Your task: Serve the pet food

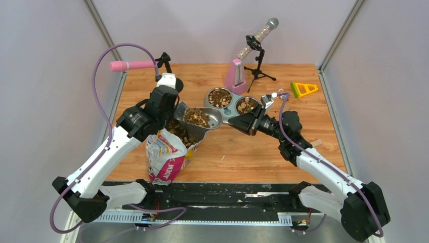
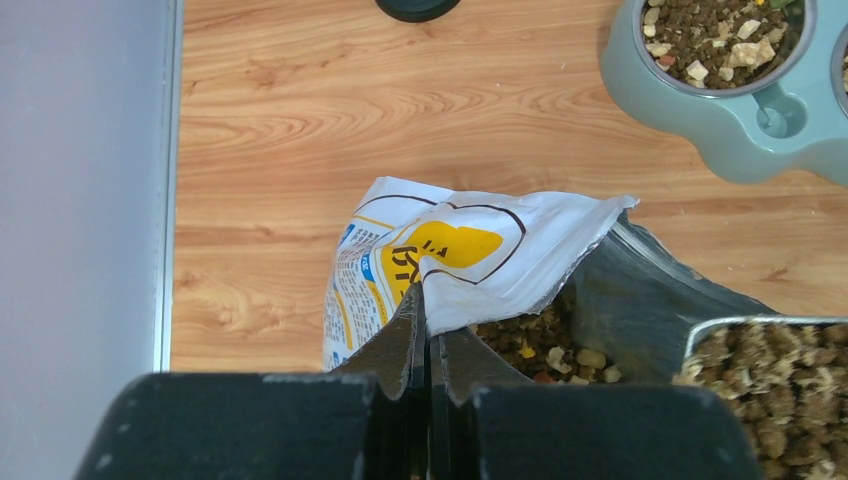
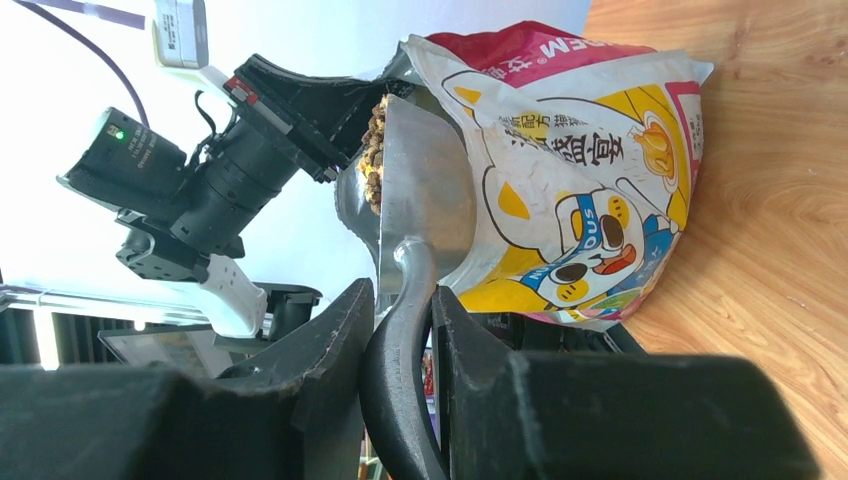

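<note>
The printed food bag (image 1: 166,156) stands open at the front left. My left gripper (image 1: 171,112) is shut on its upper rim; the left wrist view shows the fingers pinching the white edge (image 2: 428,320), with pet food (image 2: 545,348) inside. My right gripper (image 1: 244,123) is shut on the handle of a metal scoop (image 1: 201,118). The scoop is heaped with pet food (image 1: 196,116) and sits just above the bag's mouth. The right wrist view shows the handle between the jaws (image 3: 400,310) and the scoop (image 3: 428,190) against the bag (image 3: 580,170). The grey double bowl (image 1: 228,108) holds pet food in both cups.
A pink cylinder on a stand (image 1: 132,65) is at the back left. A pink metronome (image 1: 234,76) and a tube on a black tripod (image 1: 258,36) are at the back centre. A yellow-green triangle (image 1: 303,89) lies at the back right. White walls close in both sides.
</note>
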`<state>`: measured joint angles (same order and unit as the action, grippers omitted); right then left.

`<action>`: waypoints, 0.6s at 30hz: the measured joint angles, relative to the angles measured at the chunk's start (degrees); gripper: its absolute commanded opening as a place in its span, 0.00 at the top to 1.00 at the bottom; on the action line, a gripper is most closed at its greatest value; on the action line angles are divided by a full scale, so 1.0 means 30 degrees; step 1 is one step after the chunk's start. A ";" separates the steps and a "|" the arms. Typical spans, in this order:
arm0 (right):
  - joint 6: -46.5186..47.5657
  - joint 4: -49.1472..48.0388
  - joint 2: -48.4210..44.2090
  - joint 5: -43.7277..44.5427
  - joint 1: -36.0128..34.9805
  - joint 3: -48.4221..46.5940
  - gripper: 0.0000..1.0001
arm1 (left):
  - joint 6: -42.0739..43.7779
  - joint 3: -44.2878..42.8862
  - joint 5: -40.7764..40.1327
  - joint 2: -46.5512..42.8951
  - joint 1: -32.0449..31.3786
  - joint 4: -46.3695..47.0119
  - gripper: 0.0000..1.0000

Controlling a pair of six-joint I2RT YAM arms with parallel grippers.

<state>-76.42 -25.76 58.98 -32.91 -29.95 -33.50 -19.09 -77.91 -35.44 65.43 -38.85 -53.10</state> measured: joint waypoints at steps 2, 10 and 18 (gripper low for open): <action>0.0000 0.0036 -0.0138 -0.0138 0.0299 0.0000 1.00 | 0.0000 0.0000 0.0000 0.0000 0.0000 0.0000 1.00; -0.0211 0.0109 -0.0831 -0.0991 0.2266 0.0007 1.00 | 0.0000 0.0000 -0.0051 0.0000 0.0000 0.0000 1.00; -0.0189 0.0998 -0.2455 -0.1253 0.4575 0.0007 1.00 | 0.0000 0.0000 -0.0073 0.0000 0.0000 0.0000 1.00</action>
<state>-76.99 -22.76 51.62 -36.67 -16.23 -33.47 -19.09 -77.91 -35.66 65.43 -38.85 -53.10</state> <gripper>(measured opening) 0.263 0.007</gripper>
